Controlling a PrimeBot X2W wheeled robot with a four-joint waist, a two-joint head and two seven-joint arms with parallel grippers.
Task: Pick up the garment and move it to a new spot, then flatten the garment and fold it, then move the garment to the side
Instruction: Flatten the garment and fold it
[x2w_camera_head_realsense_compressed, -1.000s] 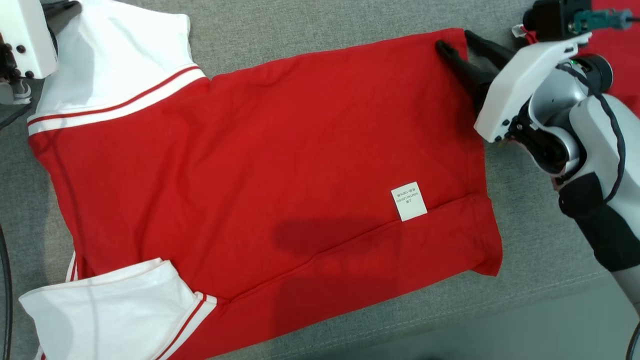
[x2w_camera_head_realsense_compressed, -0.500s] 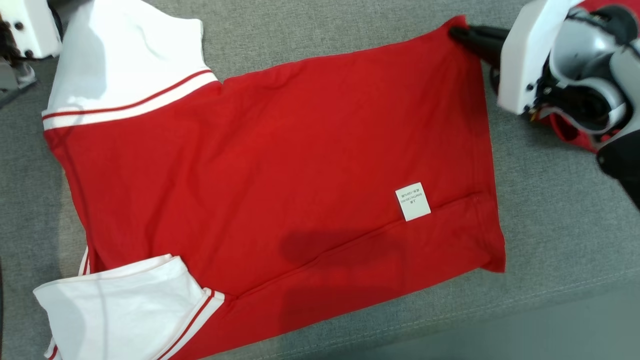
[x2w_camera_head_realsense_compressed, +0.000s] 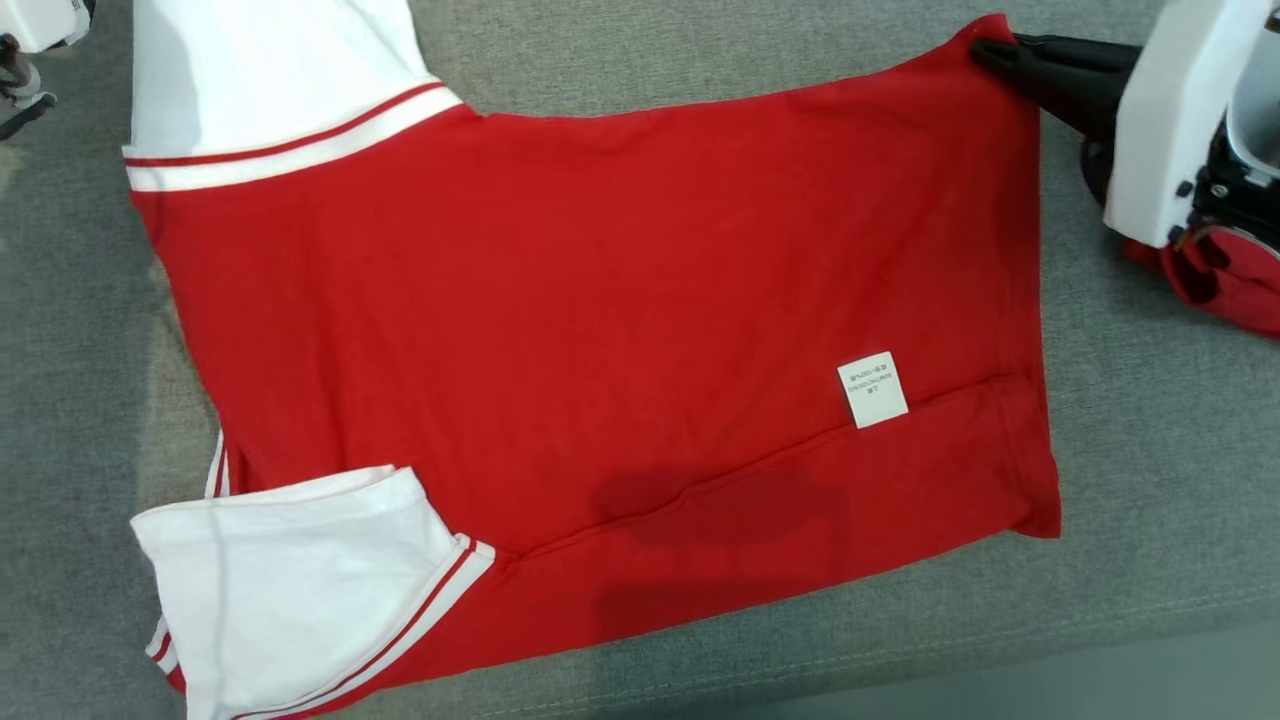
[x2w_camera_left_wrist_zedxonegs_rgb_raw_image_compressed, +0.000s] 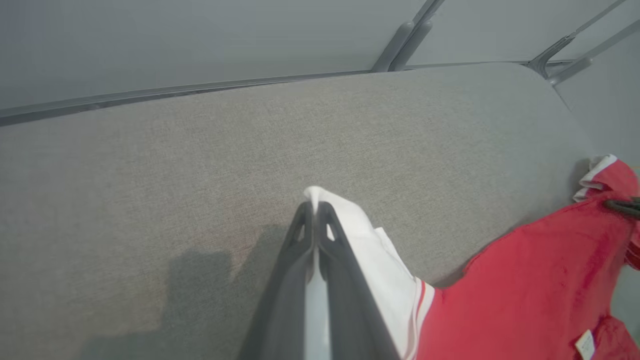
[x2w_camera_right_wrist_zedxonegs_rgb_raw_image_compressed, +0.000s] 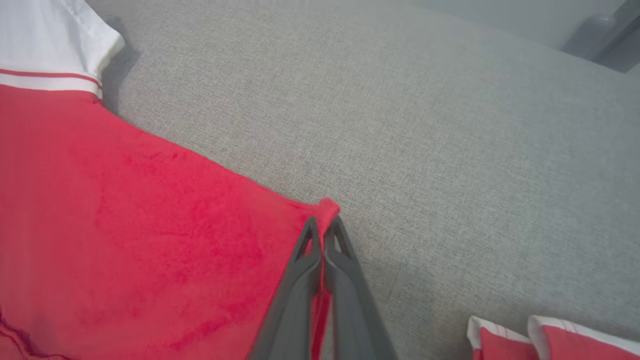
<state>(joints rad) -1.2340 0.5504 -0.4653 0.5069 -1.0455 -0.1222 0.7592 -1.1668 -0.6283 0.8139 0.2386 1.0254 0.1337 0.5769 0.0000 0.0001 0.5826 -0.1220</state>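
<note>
The garment (x2w_camera_head_realsense_compressed: 600, 320) is a red shirt with white sleeves and a small white label (x2w_camera_head_realsense_compressed: 873, 389), its far side lifted off the grey cushion (x2w_camera_head_realsense_compressed: 1150, 430) and its near side still lying on it. My right gripper (x2w_camera_head_realsense_compressed: 985, 50) is shut on the shirt's far right hem corner (x2w_camera_right_wrist_zedxonegs_rgb_raw_image_compressed: 327, 207), the red cloth pinched between its dark fingers (x2w_camera_right_wrist_zedxonegs_rgb_raw_image_compressed: 320, 250). My left gripper (x2w_camera_left_wrist_zedxonegs_rgb_raw_image_compressed: 315, 207) is shut on the tip of the far white sleeve (x2w_camera_left_wrist_zedxonegs_rgb_raw_image_compressed: 360, 230), seen in the left wrist view. In the head view that sleeve (x2w_camera_head_realsense_compressed: 270, 70) runs off the top left. The near white sleeve (x2w_camera_head_realsense_compressed: 300, 590) lies folded at the lower left.
Another red-and-white garment (x2w_camera_head_realsense_compressed: 1230, 290) lies at the right, under my right wrist, and its folded edges (x2w_camera_right_wrist_zedxonegs_rgb_raw_image_compressed: 550, 337) are in the right wrist view. The cushion's front seam (x2w_camera_head_realsense_compressed: 1000, 640) runs along the bottom. Grey frame bars (x2w_camera_left_wrist_zedxonegs_rgb_raw_image_compressed: 410, 35) stand behind the cushion.
The head camera has shifted, so the whole picture moved right. My right gripper, open over the hem corner a second ago, now pinches it, and the shirt's far edge is drawn tauter.
</note>
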